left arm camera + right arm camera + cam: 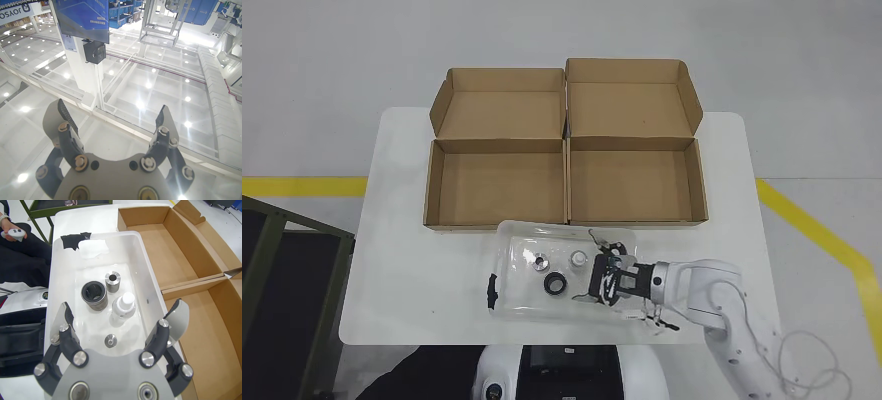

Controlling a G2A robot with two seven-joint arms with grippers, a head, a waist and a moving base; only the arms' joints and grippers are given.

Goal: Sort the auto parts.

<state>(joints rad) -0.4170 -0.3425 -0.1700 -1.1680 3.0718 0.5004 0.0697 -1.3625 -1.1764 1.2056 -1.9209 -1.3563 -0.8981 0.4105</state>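
- White plastic bin point(500, 262) at 6 o'clock on the table point(392, 250).
- Two open cardboard boxes touch side by side at 12 o'clock: left box point(497, 190), right box point(632, 185). Both have their lids folded back.
- Right gripper point(122, 304) hangs over the bin's 3 o'clock end, jaws spread wide, holding nothing.
- Auto parts are all on the bin floor:
  - Black linear bearing point(94, 296) stands upright.
  - Steel bushing point(112, 281) with a dark bore stands just beside the bearing, at about its 11 o'clock in the top view.
  - White capped part point(124, 308) is near both, at 3 o'clock of the bushing.
  - Small steel disc point(110, 340) lies apart from the others, nearest the right gripper.
- Black tape point(72, 240) and a white paper patch point(92, 248) are on the bin's 9 o'clock end wall.
- Left gripper point(112, 105) points up at the ceiling, jaws wide apart and empty.
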